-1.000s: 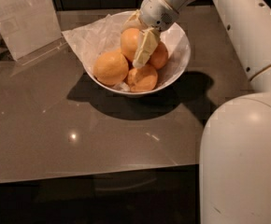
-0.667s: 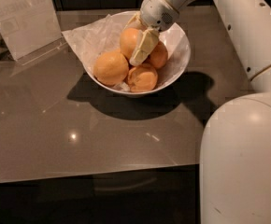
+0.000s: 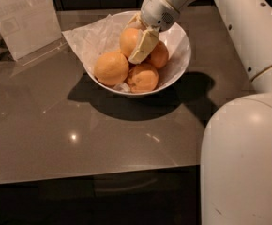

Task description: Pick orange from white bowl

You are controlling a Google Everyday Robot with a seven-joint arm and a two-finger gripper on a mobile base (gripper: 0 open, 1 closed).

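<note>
1. The gripper (image 3: 138,43) is reaching down into the white bowl (image 3: 186,55) from the upper right and is sitting right at the orange (image 3: 127,40) at the back of the pile.
2. That orange is lying inside the bowl, near the far rim, resting on its neighbours and leaning on the crinkled paper (image 3: 91,37) that is lining the left side.
3. Three other fruits are sharing the bowl: a large one at the front left (image 3: 111,68), one at the front (image 3: 143,78), and a smaller, deeper-coloured one at the right (image 3: 160,55), partly hidden behind the gripper.
4. The gripper is touching the right face of the back orange, and the pincer is closing on the fruit.
5. The step in hand is looking like the grasp itself: the approach is over, and the fruit is not yet clear of the bowl.
6. The next move is probably calling for a firm hold, then a straight lift, high enough to pass the rim without dragging the paper or nudging the fruits underneath.
7. The bowl is standing on the grey table (image 3: 79,125), near a clear sign holder (image 3: 23,18) at the far left.
</note>
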